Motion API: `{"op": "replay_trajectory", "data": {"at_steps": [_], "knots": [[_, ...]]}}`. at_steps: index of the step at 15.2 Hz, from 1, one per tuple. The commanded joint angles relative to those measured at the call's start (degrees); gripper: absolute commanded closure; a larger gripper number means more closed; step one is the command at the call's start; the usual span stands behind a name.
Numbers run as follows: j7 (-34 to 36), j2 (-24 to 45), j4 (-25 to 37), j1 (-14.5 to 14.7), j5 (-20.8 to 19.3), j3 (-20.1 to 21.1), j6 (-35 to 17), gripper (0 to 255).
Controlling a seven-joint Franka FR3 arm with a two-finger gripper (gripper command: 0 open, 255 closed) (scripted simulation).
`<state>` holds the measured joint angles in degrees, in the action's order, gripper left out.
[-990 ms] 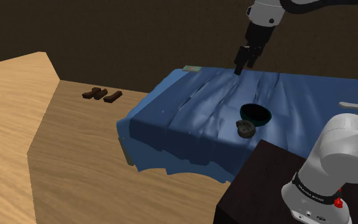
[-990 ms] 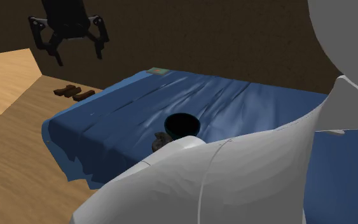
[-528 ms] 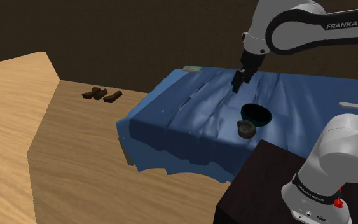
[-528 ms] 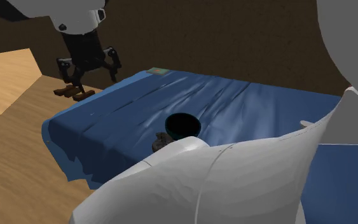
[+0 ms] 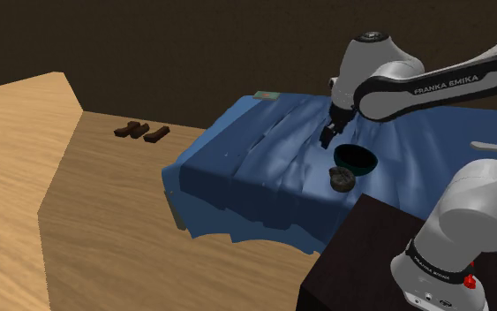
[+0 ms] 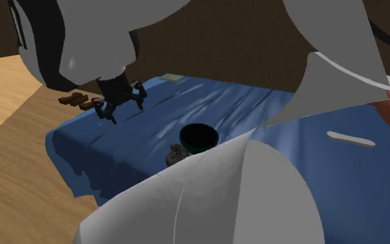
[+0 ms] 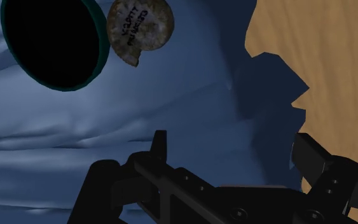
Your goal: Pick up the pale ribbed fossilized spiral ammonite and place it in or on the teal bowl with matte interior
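I see the end effector (image 5: 327,137) hanging low over the rumpled blue cloth (image 5: 255,168), jaws spread wide with nothing between them; in the wrist view its two black fingers (image 7: 160,145) stand well apart over bare cloth, and the second exterior view shows the end effector (image 6: 122,109) open in the same way. The ammonite (image 5: 341,178) lies on the cloth just beside the bowl (image 5: 356,158), on the side toward the stand (image 5: 361,256); it reads to me as a mottled grey-brown disc. From the wrist camera the ammonite (image 7: 138,28) sits right against the teal rim of the bowl (image 7: 97,48), whose inside is dark; I cannot tell whether they touch. Both lie ahead of the fingers and apart from them. In the second exterior view the bowl (image 6: 199,136) stands clear, while the ammonite (image 6: 176,154) is partly hidden behind the white arm (image 6: 207,201). A pale elongated object (image 6: 350,138) rests on the cloth well away from the bowl; some brown pieces (image 5: 142,132) lie on the wooden floor (image 5: 105,221) beyond the cloth's edge.
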<state>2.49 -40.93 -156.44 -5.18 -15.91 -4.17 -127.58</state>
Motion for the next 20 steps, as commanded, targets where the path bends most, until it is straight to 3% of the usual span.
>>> {"op": "replay_trajectory", "data": {"at_steps": [1, 6, 10, 13, 16, 19, 20], "knots": [[0.53, 2.2, -2.52, -1.66, -2.65, -0.27, -5.1, 0], [3.74, 10.9, -5.98, -7.52, -10.99, 0.07, -18.01, 0], [10.07, 20.34, -6.18, -15.18, -21.81, 2.32, -28.37, 0], [19.73, 28.39, -4.06, -23.2, -35.4, 5.66, -34.58, 0], [34.42, 36.81, 0.48, -29.64, -54.23, 7.76, -37.38, 0], [48.74, 44.84, 6.07, -31.3, -71.56, 6.64, -37.28, 0], [50.97, 46.2, 7.07, -31.24, -74.2, 6.21, -37.13, 0]]}}
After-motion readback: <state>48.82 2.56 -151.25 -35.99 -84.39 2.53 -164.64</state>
